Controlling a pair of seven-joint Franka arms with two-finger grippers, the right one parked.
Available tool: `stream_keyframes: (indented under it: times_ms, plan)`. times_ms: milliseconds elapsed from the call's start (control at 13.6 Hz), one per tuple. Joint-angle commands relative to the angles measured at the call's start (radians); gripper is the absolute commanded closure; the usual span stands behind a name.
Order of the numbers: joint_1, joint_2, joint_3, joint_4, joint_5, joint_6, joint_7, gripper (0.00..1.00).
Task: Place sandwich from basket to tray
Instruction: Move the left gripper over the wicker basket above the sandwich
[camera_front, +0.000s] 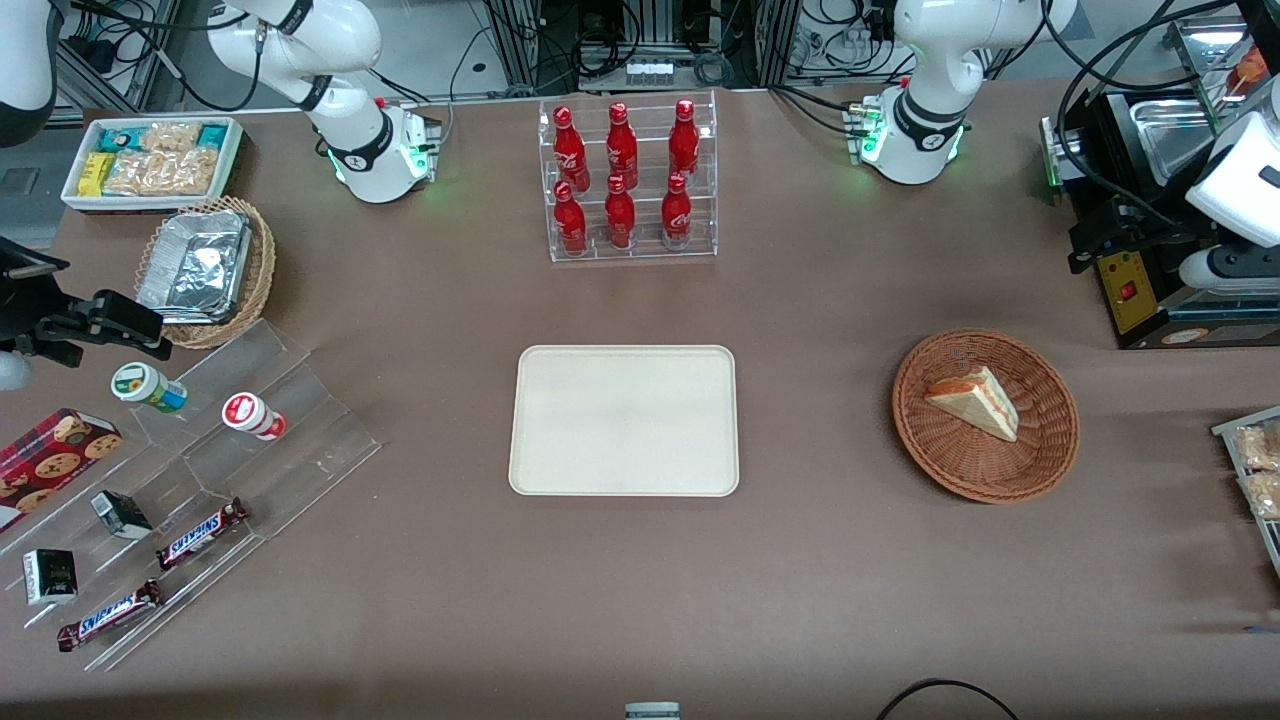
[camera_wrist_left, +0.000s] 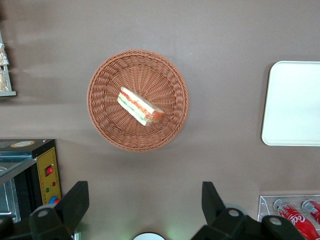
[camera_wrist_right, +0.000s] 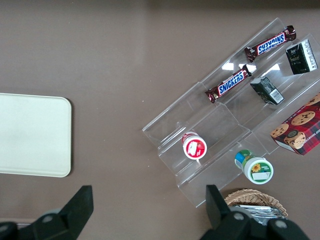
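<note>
The brown table (camera_front: 800, 560) carries everything. On it the cream tray (camera_front: 624, 420) lies flat with nothing on it, well apart from the fingers and toward the parked arm's end from the basket. The round reddish-brown basket (camera_wrist_left: 138, 100) sits on the table below the fingers, a stretch of bare table showing between its rim and the fingertips in the left wrist view. The clear rack of red bottles (camera_front: 628, 180) stands farther from the front camera than the tray. The gripper (camera_wrist_left: 145, 202) hangs high above the table near the basket, and its two dark fingers (camera_wrist_left: 75, 202) are spread wide apart, holding nothing and touching nothing. The sandwich (camera_wrist_left: 139, 106), a small wedge with orange-red filling along one edge, lies in the middle of the basket, on the weave, clear of the fingers.
</note>
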Motion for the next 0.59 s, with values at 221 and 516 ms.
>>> stream_keyframes:
  times_ms: [221,516]
  plan:
    - [0.009,0.006,0.005,0.013,-0.011,-0.023,0.006,0.00]
    - [0.018,0.023,0.013,-0.019,0.008,-0.014,0.001,0.00]
